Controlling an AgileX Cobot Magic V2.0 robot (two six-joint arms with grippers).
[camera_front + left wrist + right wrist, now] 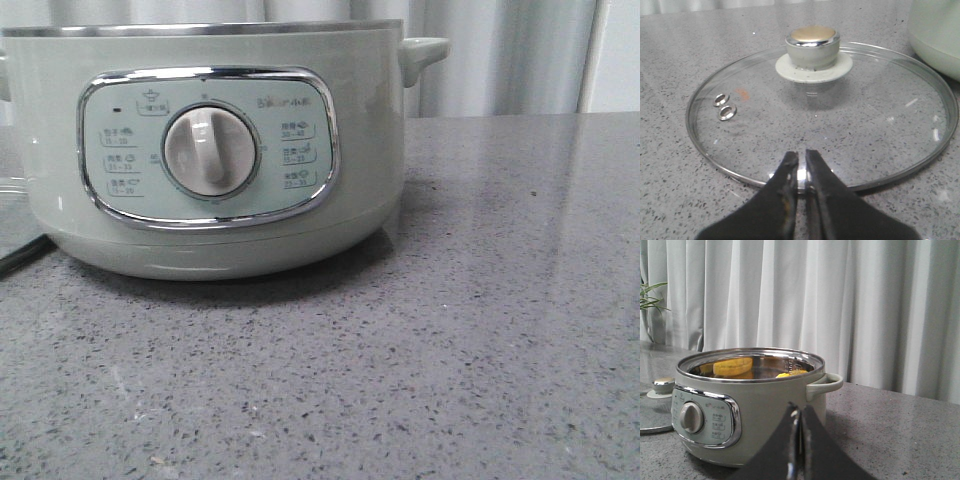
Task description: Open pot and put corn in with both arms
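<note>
The pale green pot (215, 160) stands open on the grey table, with its dial (208, 150) facing me. In the right wrist view the pot (765, 405) shows its steel rim, and the yellow corn (792, 374) lies inside it. A larger yellow shape on the steel inner wall may be its reflection. The glass lid (865, 125) lies flat on the table beside the pot, knob (813, 45) up. My left gripper (801, 159) is slightly open and empty, its tips over the lid's near rim. My right gripper (799, 412) is shut and empty, set back in front of the pot.
The lid also shows in the right wrist view (650, 412), left of the pot. White curtains (840, 305) hang behind the table. A green plant (647, 297) stands at the far left. The pot's side handle (825, 384) juts out toward the right.
</note>
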